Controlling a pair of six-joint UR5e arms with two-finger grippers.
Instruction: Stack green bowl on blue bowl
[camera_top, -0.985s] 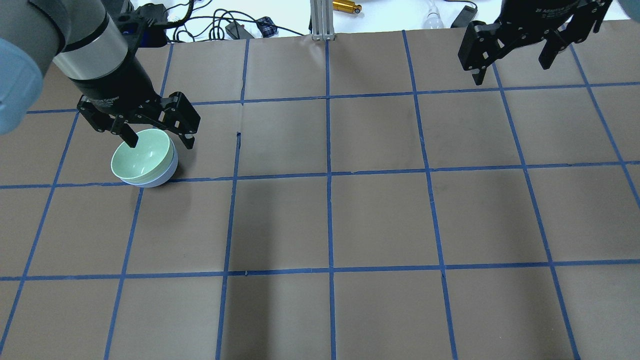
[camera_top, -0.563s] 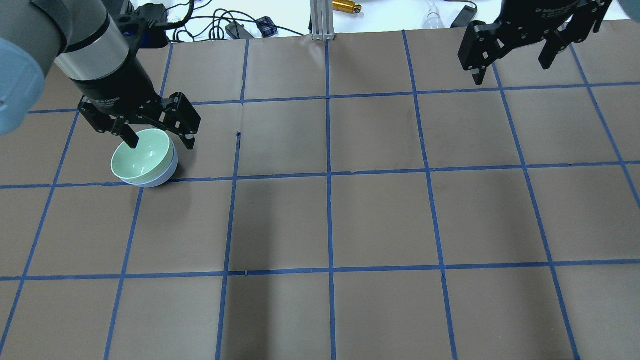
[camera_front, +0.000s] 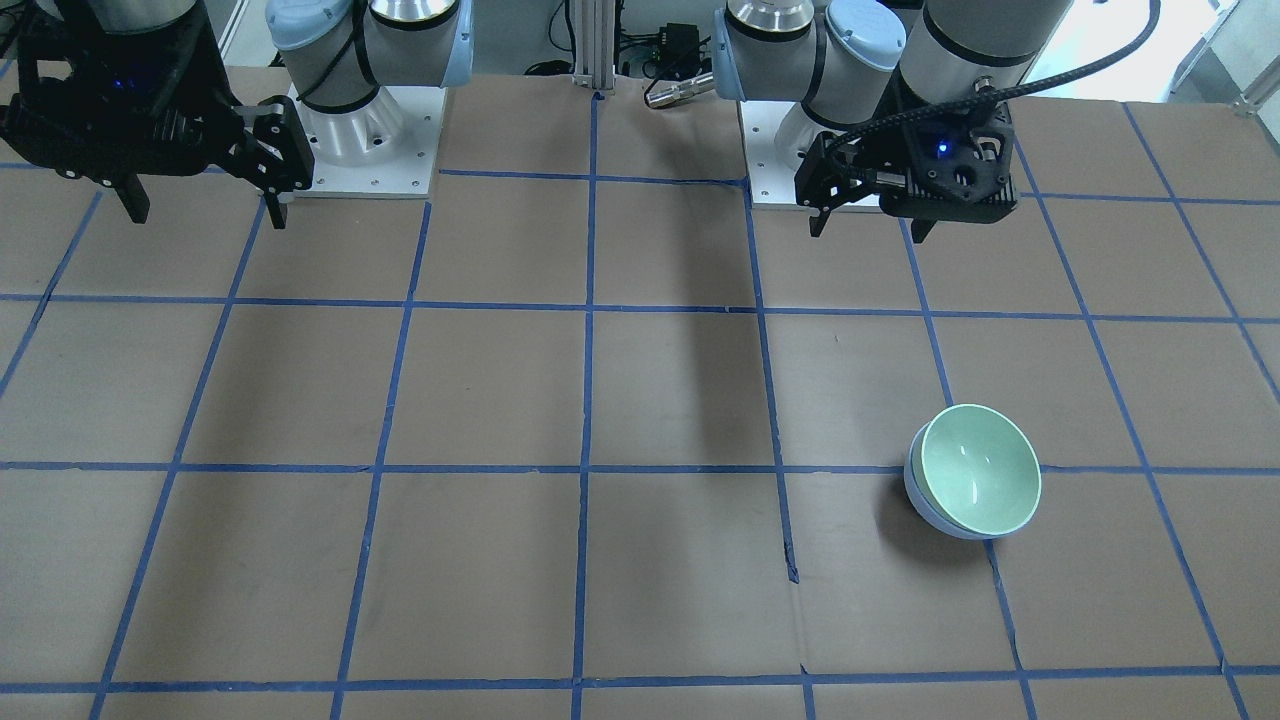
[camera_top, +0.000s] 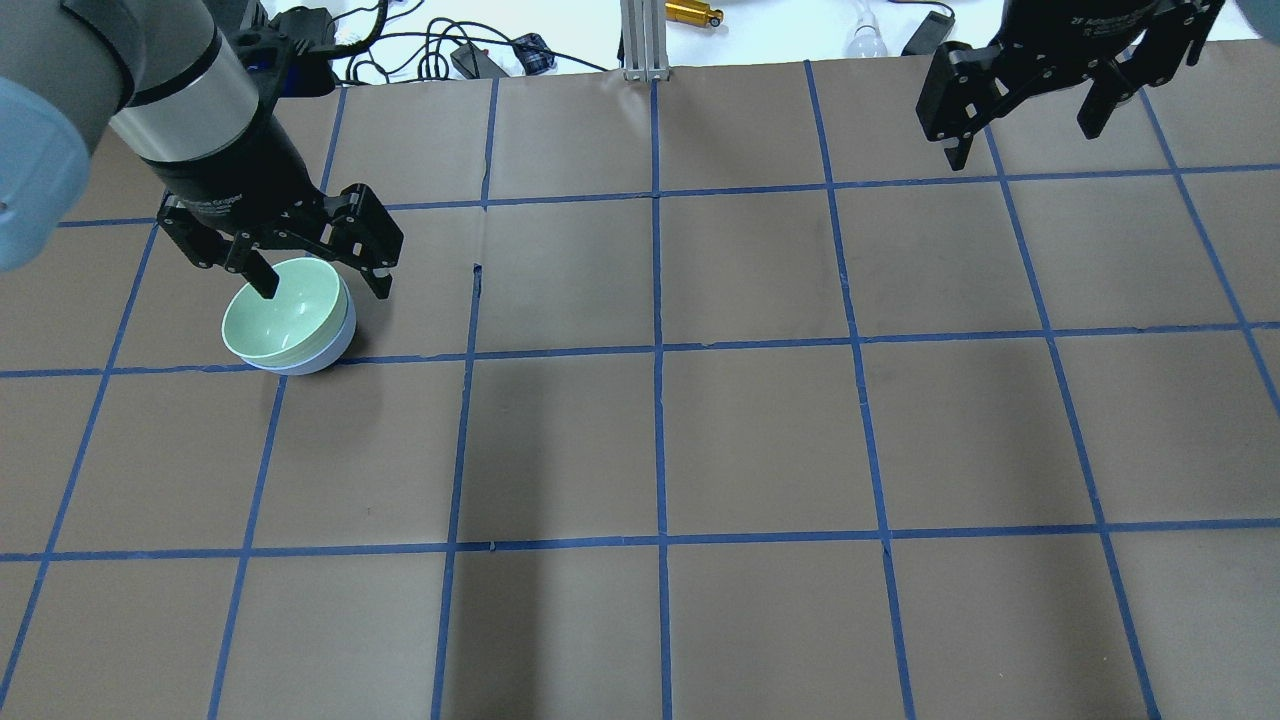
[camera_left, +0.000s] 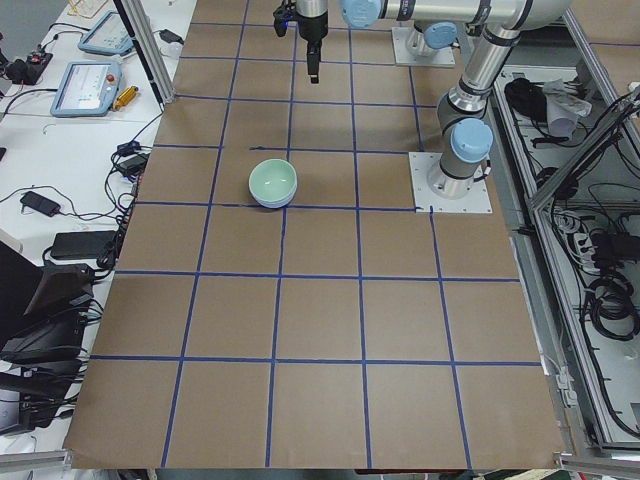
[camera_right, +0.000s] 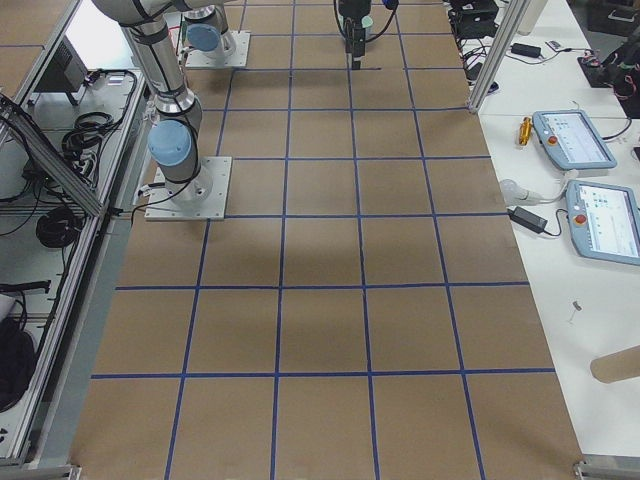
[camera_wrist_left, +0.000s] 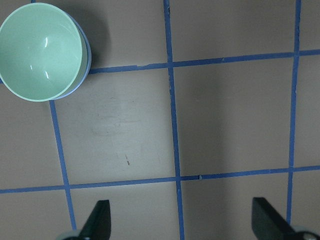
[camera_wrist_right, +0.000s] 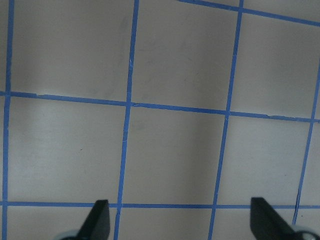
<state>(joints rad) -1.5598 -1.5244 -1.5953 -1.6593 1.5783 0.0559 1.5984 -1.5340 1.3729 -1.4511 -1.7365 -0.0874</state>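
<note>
The green bowl (camera_top: 283, 318) sits nested inside the blue bowl (camera_top: 325, 355) on the brown table, on my left side. Only a thin blue wall and rim show beneath the green one. Both also show in the front view, the green bowl (camera_front: 980, 468) over the blue bowl (camera_front: 925, 505), and in the left wrist view, green (camera_wrist_left: 40, 50) and blue (camera_wrist_left: 86, 65). My left gripper (camera_top: 322, 285) is open and empty, raised well above the table and away from the bowls (camera_front: 867, 228). My right gripper (camera_top: 1022, 140) is open and empty, high over the far right.
Blue tape lines (camera_top: 657, 350) divide the brown table into squares. An aluminium post (camera_top: 640, 40), cables (camera_top: 430, 50) and a gold part (camera_top: 693, 13) lie beyond the back edge. The arm bases (camera_front: 360, 140) stand at the robot's side.
</note>
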